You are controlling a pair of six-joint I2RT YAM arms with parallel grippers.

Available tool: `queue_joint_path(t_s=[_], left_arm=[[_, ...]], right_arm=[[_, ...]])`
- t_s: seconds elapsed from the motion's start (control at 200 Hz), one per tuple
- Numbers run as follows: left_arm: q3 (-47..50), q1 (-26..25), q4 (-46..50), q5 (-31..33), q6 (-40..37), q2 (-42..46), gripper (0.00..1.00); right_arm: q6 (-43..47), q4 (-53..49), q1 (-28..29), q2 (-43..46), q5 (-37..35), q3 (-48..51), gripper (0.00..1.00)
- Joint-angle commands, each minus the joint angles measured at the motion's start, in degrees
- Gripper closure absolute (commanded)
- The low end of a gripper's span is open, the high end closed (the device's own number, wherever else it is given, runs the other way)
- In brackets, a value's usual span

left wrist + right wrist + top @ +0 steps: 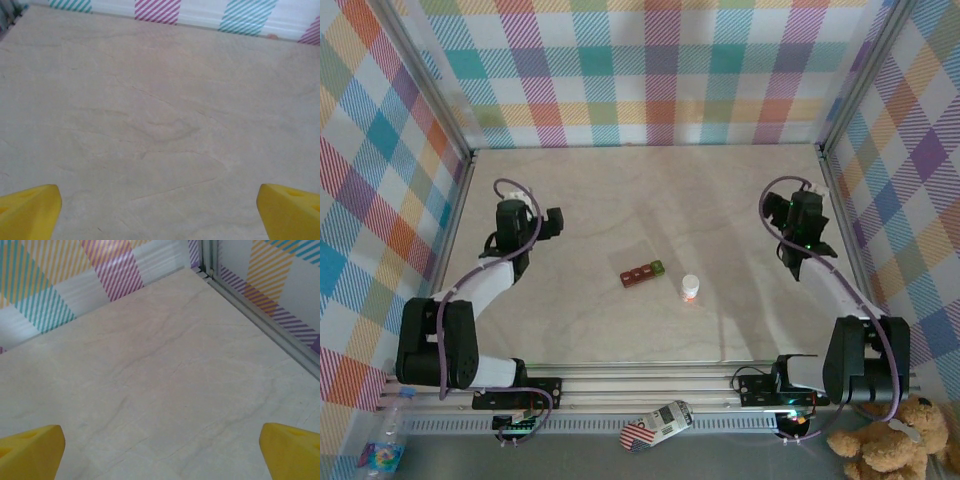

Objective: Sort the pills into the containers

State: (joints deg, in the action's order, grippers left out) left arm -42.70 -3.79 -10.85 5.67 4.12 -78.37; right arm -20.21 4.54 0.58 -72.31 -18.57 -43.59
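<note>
Both arms are drawn back to the sides and no step of the sort has begun. The left gripper (159,200) hangs over bare table (580,200) with its yellow fingers (30,212) spread wide and nothing between them. The right gripper (161,440) is just as wide open and empty, fingers (290,450) apart, looking toward the far right corner of the table.

In the top view, the containers (643,273) lie mid-table between the 2 arms and well apart from both. They form a slanted row of 4 joined boxes, 3 dark red with 1 green at the right end. Whether the lids are up or down is too small to tell. Just beside the green end, slightly nearer the bases, stands a small white bottle (690,288) with an orange lower part. It is upright and apparently not touching the row. Loose pills cannot be made out on the table, and they may well be inside that bottle.

So this looks like the reach phase. The next move probably calls for 1 arm to travel to the middle and line its open jaws around the bottle, keeping it upright. The other would come in to steady the light row, which could slide at a nudge.
</note>
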Motion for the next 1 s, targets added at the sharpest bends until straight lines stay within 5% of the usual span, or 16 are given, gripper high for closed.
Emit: queue_joint_path(t_s=[0.0,0.145,0.425,0.7,0.995], left_arm=[[-6.6,0.8,16.6,-0.8,6.7,2.7,0.0],[-9.6,0.7,22.4,-5.8,14.3,5.4,0.0],[-7.1,0.2,25.1,-8.3,27.5,10.3,0.0],[-3.6,0.2,25.1,-5.6,31.8,11.7,0.0],[-6.4,0.2,29.4,-1.6,31.7,8.2,0.0]], right_arm=[[-2.9,-15.8,0.1,2.1,9.8,-2.5,0.01],[0.9,-22.2,3.7,5.7,20.5,-5.2,0.0],[1.0,-37.7,24.0,2.9,21.4,-16.9,0.04],[-7.1,-36.8,44.1,-12.3,21.7,-24.1,0.05],[-13.2,-34.9,51.3,-30.3,24.1,-32.9,0.06]])
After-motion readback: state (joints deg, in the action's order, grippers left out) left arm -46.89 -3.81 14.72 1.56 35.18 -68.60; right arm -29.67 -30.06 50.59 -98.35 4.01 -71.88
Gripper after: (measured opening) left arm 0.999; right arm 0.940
